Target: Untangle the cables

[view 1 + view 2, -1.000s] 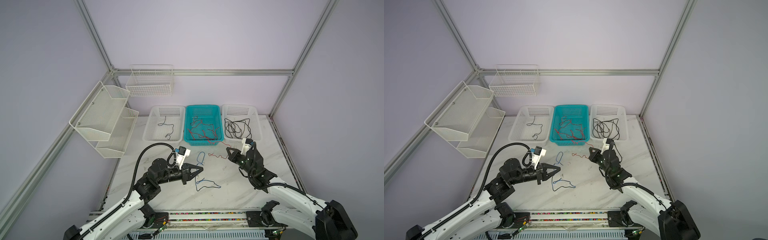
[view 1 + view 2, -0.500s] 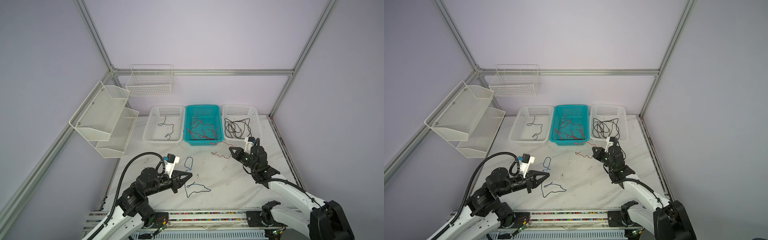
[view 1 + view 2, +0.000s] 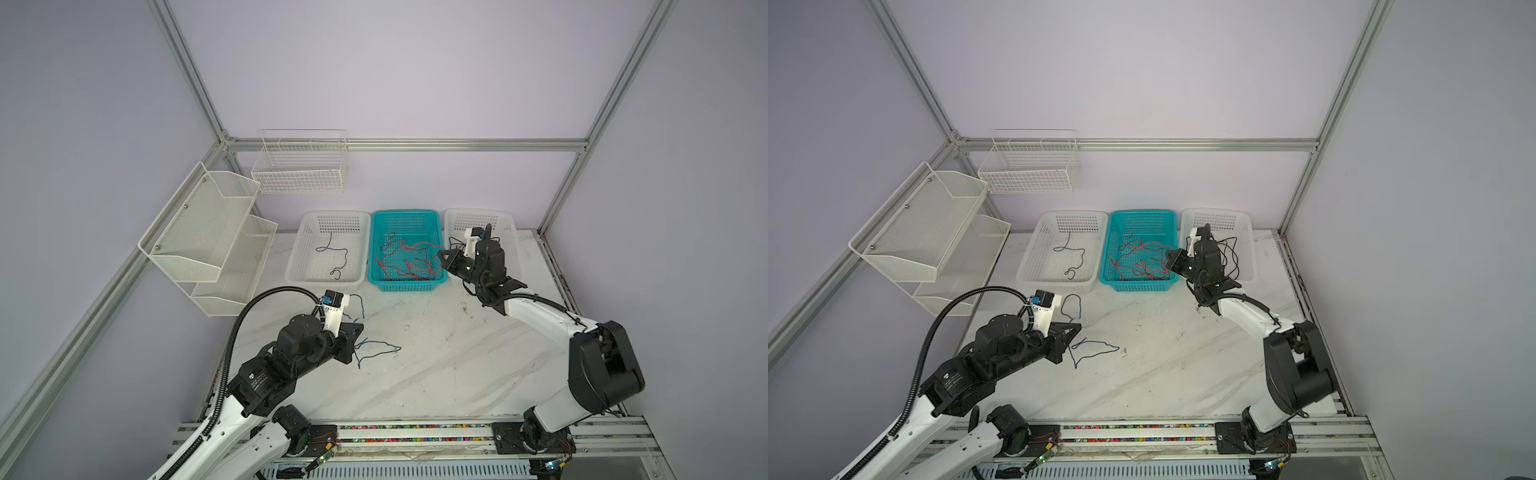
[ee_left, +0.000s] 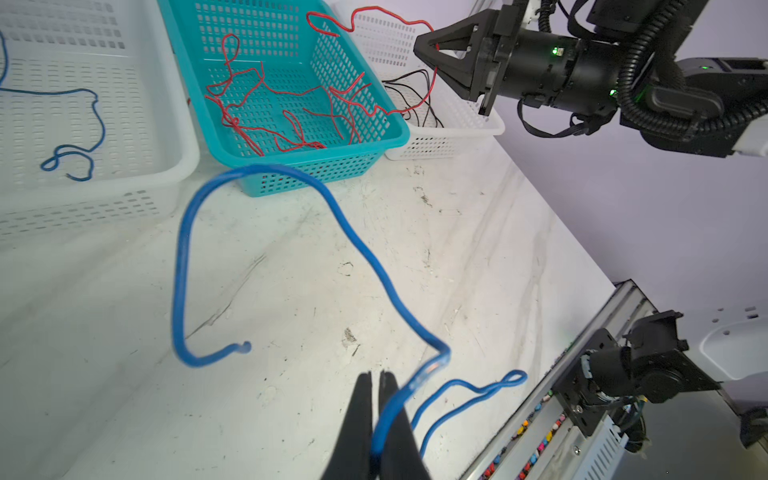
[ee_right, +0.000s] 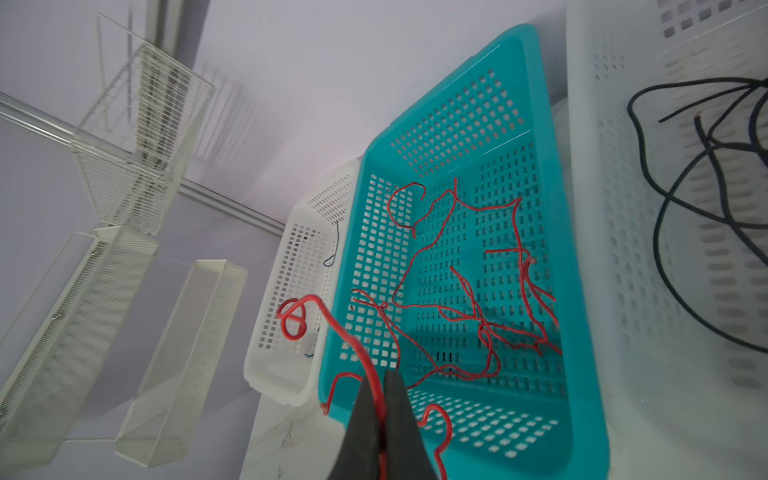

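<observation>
Tabletop (image 3: pixel 436 353): right jaws, clamping red cable (image 5: pixel 365 368), moved over teal basket (image 3: pixel 407 286); left jaws pinch blue cable (image 4: pixel 376 266).

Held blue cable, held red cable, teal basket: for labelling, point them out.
Held blue cable (image 4: pixel 181 266): left wrist view, loop.
Held red cable (image 5: pixel 352 345): right wrist view, mid stretch.
Teal basket (image 3: pixel 405 213): a top view, rim.

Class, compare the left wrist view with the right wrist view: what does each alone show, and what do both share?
Left wrist only: the left gripper shut on the blue cable, and the right gripper seen from outside. Right wrist only: the wire rack and mesh shelves on the wall. Both: the teal basket of red cables, the held red cable, and black cables in a white basket.
</observation>
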`<action>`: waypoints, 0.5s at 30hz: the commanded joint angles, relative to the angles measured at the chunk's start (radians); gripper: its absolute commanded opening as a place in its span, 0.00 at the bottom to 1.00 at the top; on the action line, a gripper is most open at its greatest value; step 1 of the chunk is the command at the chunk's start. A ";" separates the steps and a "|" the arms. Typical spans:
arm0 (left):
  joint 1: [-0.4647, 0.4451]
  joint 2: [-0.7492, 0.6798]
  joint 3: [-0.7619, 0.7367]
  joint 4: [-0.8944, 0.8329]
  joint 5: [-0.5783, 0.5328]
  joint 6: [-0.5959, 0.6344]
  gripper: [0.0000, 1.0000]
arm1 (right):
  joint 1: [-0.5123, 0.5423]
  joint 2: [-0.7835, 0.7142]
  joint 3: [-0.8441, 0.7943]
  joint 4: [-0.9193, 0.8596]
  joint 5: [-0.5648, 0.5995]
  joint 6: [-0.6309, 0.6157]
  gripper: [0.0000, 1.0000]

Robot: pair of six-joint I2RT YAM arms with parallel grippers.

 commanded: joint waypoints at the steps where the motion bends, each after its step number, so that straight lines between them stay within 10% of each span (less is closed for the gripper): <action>1: 0.024 0.010 0.098 -0.002 -0.038 0.040 0.00 | 0.001 0.111 0.108 0.004 0.034 -0.026 0.00; 9: 0.073 0.008 0.085 -0.004 -0.022 0.050 0.00 | 0.039 0.324 0.326 -0.089 0.085 -0.087 0.00; 15: 0.160 0.060 0.116 0.009 0.035 0.078 0.00 | 0.059 0.297 0.356 -0.134 0.131 -0.130 0.34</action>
